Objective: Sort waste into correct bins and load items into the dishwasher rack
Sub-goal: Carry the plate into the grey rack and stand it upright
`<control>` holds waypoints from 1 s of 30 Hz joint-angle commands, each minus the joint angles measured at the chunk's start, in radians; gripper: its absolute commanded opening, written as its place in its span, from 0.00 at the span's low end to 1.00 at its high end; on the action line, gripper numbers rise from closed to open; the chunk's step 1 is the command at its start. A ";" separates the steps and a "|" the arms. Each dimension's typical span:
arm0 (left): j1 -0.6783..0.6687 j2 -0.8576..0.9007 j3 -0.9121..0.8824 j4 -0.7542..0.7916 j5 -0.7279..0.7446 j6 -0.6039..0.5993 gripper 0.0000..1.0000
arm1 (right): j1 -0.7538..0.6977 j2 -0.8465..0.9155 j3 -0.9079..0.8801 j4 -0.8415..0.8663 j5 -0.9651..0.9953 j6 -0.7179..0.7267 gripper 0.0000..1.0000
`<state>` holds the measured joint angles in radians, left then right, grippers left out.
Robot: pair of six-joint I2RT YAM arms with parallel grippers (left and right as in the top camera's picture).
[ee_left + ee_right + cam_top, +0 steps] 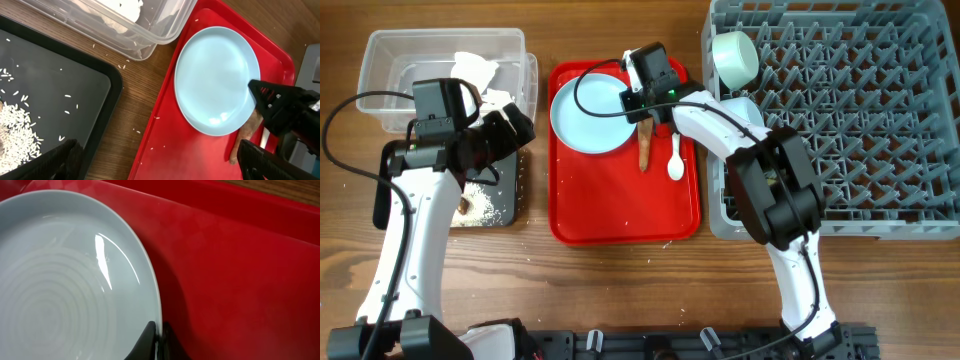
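Done: crumpled white napkin (477,70) in clear rectangular plastic tub (378,75); white rice-like crumbs (15,132) on black rectangular tray (75,75); 1 mint bowl (735,57) in large grey pegged dishwasher rack (880,200).

Right gripper (156,340) pinches rim of round pale-blue plate (585,115) on flat red tray (620,215). Left gripper (518,122) spread wide, empty.

Left: plate, white plastic spoon (675,162), long brown food stick (646,148).

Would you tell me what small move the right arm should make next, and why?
Probably lift slightly: the right tool seems pinched on the rim of the round pale-blue plate, which lies flat on the flat red plastic tray.
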<state>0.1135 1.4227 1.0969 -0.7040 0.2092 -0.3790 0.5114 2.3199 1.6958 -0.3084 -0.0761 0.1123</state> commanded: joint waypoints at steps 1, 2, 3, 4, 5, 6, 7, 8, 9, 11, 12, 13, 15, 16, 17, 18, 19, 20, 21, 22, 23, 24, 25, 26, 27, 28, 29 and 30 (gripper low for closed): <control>0.002 -0.016 0.008 0.000 -0.002 0.006 1.00 | -0.002 -0.089 -0.013 -0.011 0.035 -0.005 0.04; 0.002 -0.016 0.008 0.000 -0.002 0.006 1.00 | -0.002 -0.113 -0.013 -0.014 0.059 -0.005 0.04; 0.002 -0.016 0.008 0.000 -0.002 0.006 1.00 | -0.003 -0.148 -0.013 -0.019 0.097 -0.006 0.04; 0.002 -0.016 0.008 0.000 -0.002 0.006 1.00 | -0.005 -0.188 -0.013 -0.024 0.140 -0.005 0.04; 0.002 -0.016 0.008 0.000 -0.002 0.006 1.00 | -0.007 -0.229 -0.013 -0.031 0.188 -0.005 0.04; 0.002 -0.016 0.008 0.000 -0.002 0.006 1.00 | -0.010 -0.271 -0.013 -0.041 0.233 -0.006 0.04; 0.002 -0.016 0.008 0.000 -0.002 0.006 1.00 | -0.014 -0.325 -0.013 -0.053 0.283 -0.006 0.04; 0.002 -0.016 0.008 0.000 -0.002 0.005 1.00 | -0.018 -0.378 -0.013 -0.067 0.341 -0.008 0.04; 0.002 -0.016 0.008 0.000 -0.002 0.006 1.00 | -0.022 -0.430 -0.013 -0.083 0.420 -0.008 0.04; 0.002 -0.016 0.008 0.000 -0.002 0.006 1.00 | -0.032 -0.536 -0.013 -0.122 0.625 -0.038 0.04; 0.002 -0.016 0.008 0.000 -0.002 0.006 1.00 | -0.034 -0.580 -0.013 -0.137 0.710 -0.103 0.04; 0.002 -0.016 0.008 0.000 -0.002 0.006 1.00 | -0.035 -0.622 -0.013 -0.158 0.805 -0.188 0.04; 0.002 -0.016 0.008 0.000 -0.002 0.006 1.00 | -0.035 -0.674 -0.013 -0.197 0.984 -0.323 0.04; 0.002 -0.016 0.008 0.000 -0.002 0.006 1.00 | -0.042 -0.688 -0.013 -0.211 1.078 -0.383 0.04; 0.002 -0.016 0.008 0.000 -0.002 0.006 1.00 | -0.050 -0.693 -0.013 -0.222 1.147 -0.432 0.04; 0.002 -0.016 0.008 0.000 -0.002 0.006 1.00 | -0.067 -0.693 -0.013 -0.244 1.188 -0.495 0.04; 0.002 -0.016 0.008 0.000 -0.002 0.006 1.00 | -0.093 -0.691 -0.016 -0.293 1.186 -0.556 0.04; 0.002 -0.016 0.008 0.000 -0.002 0.005 1.00 | -0.110 -0.690 -0.021 -0.311 1.186 -0.563 0.04; 0.002 -0.016 0.008 0.000 -0.002 0.006 1.00 | -0.137 -0.690 -0.033 -0.327 1.166 -0.567 0.05; 0.002 -0.016 0.008 0.000 -0.002 0.006 1.00 | -0.159 -0.689 -0.044 -0.334 1.135 -0.583 0.04; 0.002 -0.016 0.008 0.000 -0.002 0.006 1.00 | -0.187 -0.689 -0.063 -0.337 1.081 -0.618 0.04; 0.002 -0.016 0.008 0.000 -0.002 0.006 1.00 | -0.224 -0.689 -0.093 -0.336 1.013 -0.671 0.04; 0.002 -0.016 0.008 0.000 -0.002 0.006 1.00 | -0.242 -0.689 -0.113 -0.336 0.986 -0.694 0.04; 0.002 -0.016 0.008 0.000 -0.002 0.006 1.00 | -0.262 -0.689 -0.136 -0.326 0.958 -0.711 0.04; 0.002 -0.016 0.008 0.000 -0.002 0.006 1.00 | -0.279 -0.689 -0.155 -0.319 0.940 -0.715 0.04; 0.002 -0.016 0.008 0.000 -0.002 0.005 1.00 | -0.292 -0.689 -0.172 -0.303 0.926 -0.715 0.04; 0.002 -0.016 0.008 0.000 -0.002 0.005 1.00 | -0.302 -0.689 -0.183 -0.288 0.912 -0.719 0.04; 0.002 -0.016 0.008 0.000 -0.002 0.006 1.00 | -0.311 -0.689 -0.193 -0.272 0.891 -0.731 0.04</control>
<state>0.1131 1.4227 1.0969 -0.7040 0.2092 -0.3790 0.2214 1.6230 1.5303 -0.6155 0.8963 -0.5632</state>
